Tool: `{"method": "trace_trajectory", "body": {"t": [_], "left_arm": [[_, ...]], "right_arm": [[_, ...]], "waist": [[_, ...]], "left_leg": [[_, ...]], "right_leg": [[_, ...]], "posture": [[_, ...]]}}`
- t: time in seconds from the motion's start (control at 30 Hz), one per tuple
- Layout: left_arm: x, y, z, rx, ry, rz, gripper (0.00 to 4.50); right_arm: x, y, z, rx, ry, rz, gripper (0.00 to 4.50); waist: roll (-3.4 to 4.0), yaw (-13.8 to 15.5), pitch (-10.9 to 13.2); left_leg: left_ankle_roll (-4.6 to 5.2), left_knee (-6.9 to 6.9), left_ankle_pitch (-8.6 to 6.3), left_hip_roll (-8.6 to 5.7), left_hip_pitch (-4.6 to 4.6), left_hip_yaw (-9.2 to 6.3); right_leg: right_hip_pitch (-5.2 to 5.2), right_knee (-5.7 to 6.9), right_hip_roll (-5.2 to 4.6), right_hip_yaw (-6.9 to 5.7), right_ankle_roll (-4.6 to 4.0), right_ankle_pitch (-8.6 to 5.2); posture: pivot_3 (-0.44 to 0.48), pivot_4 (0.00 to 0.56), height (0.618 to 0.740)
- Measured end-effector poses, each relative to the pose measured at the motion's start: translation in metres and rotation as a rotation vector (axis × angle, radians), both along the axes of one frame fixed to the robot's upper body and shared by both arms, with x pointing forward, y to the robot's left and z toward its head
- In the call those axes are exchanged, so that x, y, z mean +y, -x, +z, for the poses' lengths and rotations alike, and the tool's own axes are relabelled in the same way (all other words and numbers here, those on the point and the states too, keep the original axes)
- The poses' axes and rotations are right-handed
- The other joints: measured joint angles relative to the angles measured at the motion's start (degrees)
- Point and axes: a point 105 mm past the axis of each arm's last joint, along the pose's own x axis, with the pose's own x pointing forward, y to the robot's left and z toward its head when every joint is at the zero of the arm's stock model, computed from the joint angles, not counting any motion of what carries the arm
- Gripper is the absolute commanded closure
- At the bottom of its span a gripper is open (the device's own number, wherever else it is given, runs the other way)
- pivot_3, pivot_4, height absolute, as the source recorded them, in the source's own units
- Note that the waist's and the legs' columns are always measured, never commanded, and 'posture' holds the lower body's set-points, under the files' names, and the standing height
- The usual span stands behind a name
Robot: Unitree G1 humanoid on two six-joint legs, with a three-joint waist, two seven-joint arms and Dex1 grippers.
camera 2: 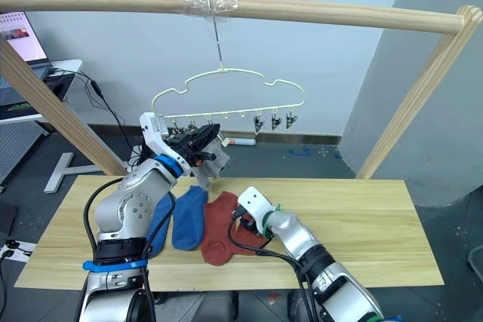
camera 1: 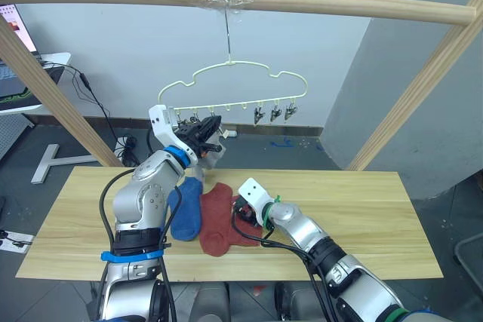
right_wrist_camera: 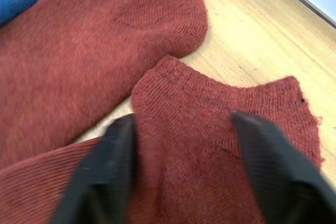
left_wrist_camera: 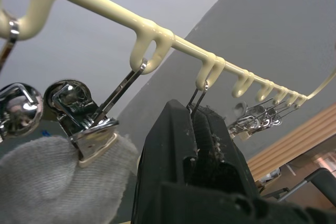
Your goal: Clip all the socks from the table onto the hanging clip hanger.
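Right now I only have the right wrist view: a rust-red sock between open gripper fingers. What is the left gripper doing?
Observer: The left gripper is up at the clip hanger, shut on one of its clips.
Operator: Is anything hung yet?
Observer: Yes, a light grey sock hangs from the neighbouring clip.
Operator: What else lies on the table?
Observer: Two blue socks lie on the table, on the robot's left of the rust-red socks.
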Motion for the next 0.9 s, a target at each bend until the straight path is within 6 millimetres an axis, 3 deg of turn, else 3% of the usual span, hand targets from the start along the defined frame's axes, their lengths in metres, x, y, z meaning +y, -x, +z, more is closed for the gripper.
{"method": "trace_trajectory", "body": {"t": [0.17,0.33,0.4,0.5,0.6,0.8,0.9], "left_arm": [[-0.001,0.000,0.000,-0.001,0.000,-0.004,4.50],[-0.007,0.001,-0.002,0.047,0.068,-0.056,4.50],[-0.010,0.001,-0.002,0.118,0.159,-0.119,4.50],[-0.012,0.002,-0.001,0.200,0.245,-0.181,4.50],[-0.013,0.005,0.000,0.252,0.323,-0.225,4.50],[-0.011,0.007,0.003,0.335,0.446,-0.271,4.50],[-0.015,0.009,0.003,0.351,0.449,-0.295,4.50]], "right_arm": [[-0.021,0.002,0.000,-0.007,0.005,0.003,4.49],[-0.053,0.010,0.006,-0.087,0.047,0.071,4.49],[-0.060,0.013,0.029,-0.235,0.066,0.161,4.49],[-0.056,0.018,0.067,-0.429,0.077,0.297,4.49],[-0.047,0.026,0.078,-0.487,0.070,0.377,4.49],[-0.026,0.028,0.136,-0.759,0.040,0.488,4.49],[-0.018,0.028,0.149,-0.816,0.016,0.495,4.49]], "waist": [[0.00,0.0,0.0],[0.01,-0.1,0.0],[0.02,-0.2,0.0],[0.01,-0.9,0.0],[0.02,-1.0,0.0],[0.02,-0.9,0.0],[0.01,-0.5,0.0]], "left_leg": [[0.00,0.01,0.00,0.00,0.01,0.00],[0.00,0.02,0.00,-0.01,-0.06,0.03],[0.00,0.02,0.00,-0.01,-0.09,0.01],[0.01,0.00,0.00,0.00,0.03,-0.09],[0.01,-0.02,0.00,0.02,-0.03,-0.17],[0.00,0.06,0.00,0.00,-0.03,-0.11],[-0.01,0.05,0.00,0.00,-0.03,-0.11]], "right_leg": [[0.01,-0.01,-0.01,0.00,0.00,0.00],[-0.01,-0.08,-0.01,0.02,0.02,-0.01],[-0.05,-0.07,-0.01,0.01,0.02,-0.01],[0.01,-0.05,0.07,0.03,0.03,0.00],[-0.05,-0.02,0.12,0.00,0.02,-0.01],[-0.01,-0.05,0.07,0.03,0.04,0.01],[-0.01,-0.07,0.07,0.03,0.03,0.01]], "posture": [[0.252,0.158,0.740],[0.231,0.158,0.740],[0.227,0.159,0.740],[0.219,0.157,0.740],[0.211,0.155,0.740],[0.202,0.149,0.740],[0.202,0.149,0.740]]}}
